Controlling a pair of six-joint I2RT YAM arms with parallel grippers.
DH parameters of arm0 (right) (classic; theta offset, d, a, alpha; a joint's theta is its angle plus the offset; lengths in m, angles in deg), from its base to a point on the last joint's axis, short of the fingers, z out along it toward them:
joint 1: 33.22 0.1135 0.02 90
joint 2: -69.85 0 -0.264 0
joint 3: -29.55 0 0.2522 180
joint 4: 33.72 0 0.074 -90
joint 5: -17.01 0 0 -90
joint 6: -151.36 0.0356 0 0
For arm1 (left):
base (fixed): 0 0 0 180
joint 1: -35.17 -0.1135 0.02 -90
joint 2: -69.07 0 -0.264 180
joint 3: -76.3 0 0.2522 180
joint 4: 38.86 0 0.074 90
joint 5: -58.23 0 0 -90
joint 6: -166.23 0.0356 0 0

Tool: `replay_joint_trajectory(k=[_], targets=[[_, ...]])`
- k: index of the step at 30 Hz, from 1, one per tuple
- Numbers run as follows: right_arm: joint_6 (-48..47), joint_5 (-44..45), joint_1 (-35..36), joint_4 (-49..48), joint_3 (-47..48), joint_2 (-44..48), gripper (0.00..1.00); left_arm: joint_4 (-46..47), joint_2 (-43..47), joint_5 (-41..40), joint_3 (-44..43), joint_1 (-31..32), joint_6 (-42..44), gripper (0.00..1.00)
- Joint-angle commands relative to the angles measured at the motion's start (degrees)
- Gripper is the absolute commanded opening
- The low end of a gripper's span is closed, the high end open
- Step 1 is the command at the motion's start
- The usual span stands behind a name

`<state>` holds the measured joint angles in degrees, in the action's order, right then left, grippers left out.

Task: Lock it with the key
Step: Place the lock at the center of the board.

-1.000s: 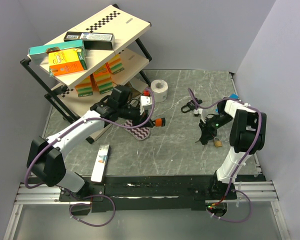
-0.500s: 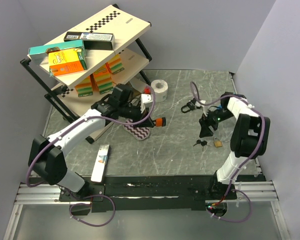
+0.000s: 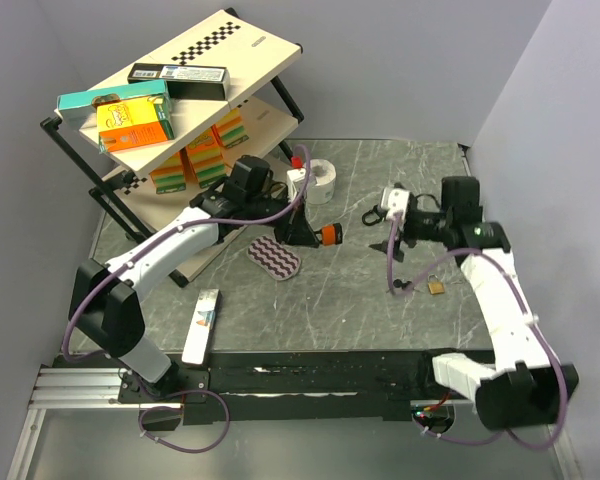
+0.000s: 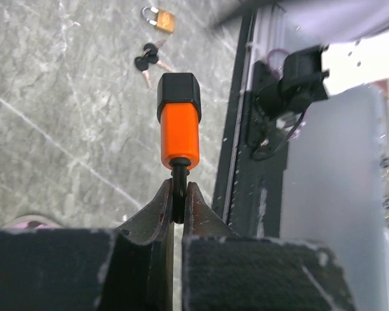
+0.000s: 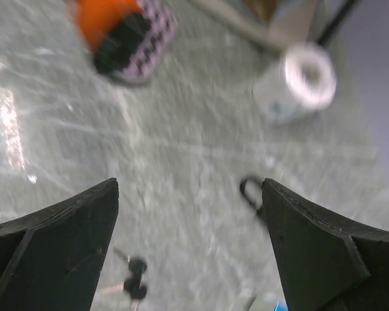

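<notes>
The right end effector point(image 5: 188, 188) has let go and risen. A second ago it was down at the keys point(image 4: 146, 57), nearly closed. Now its fingers stand wide apart with nothing between them, well above the worktop point(image 3: 350, 300). The keys lie flat below it, under the gap between its fingers. The padlock point(image 4: 162, 21) sits just beside the keys and apart from them, so no key is in the lock. Whether the shackle is pushed home is too small to tell.

The left end effector point(image 4: 177, 194) has swung a little toward the right arm. It stays pinched shut on the thin black stem of an orange plug point(image 4: 179, 120), which juts out past its fingertips. The keys and padlock lie on the worktop beyond the plug, ahead of those fingertips.

My reading is that the key has been dropped rather than used. If so, the right arm must pick it up again before the lock can be turned.
</notes>
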<state>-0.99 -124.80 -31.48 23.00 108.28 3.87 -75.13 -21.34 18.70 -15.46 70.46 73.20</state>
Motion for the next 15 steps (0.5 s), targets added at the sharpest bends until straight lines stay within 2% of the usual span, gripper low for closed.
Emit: replay_joint_trajectory(k=[1,4,5,7,10,13,15], targets=[[2.32,-1.10,5.73,-10.70,-6.07,5.50,0.97,8.51,0.06,1.31,1.96,0.22,-5.85,0.01],[2.23,-1.53,6.79,-10.18,-7.49,6.74,0.99,4.67,-2.13,-2.83,-1.09,0.48,0.72,0.01],[2.23,-1.71,6.79,-9.74,-7.58,7.08,0.99,2.14,-2.49,-4.15,-1.80,0.48,6.66,0.01],[1.97,-1.80,7.05,-10.79,-8.28,7.53,0.99,1.15,-2.49,-7.65,-2.86,0.75,11.35,0.01],[-0.13,-0.84,8.10,-13.24,-10.38,9.28,0.99,-3.41,-3.98,-6.80,-5.49,0.92,14.18,0.01],[-4.44,-0.40,9.85,-13.08,-11.88,9.72,0.99,-13.51,-8.54,-3.46,-10.23,2.06,18.30,0.01],[-5.68,-0.31,10.56,-13.51,-12.59,10.07,0.99,-14.77,-10.40,-1.35,-12.87,2.15,16.84,0.01]])
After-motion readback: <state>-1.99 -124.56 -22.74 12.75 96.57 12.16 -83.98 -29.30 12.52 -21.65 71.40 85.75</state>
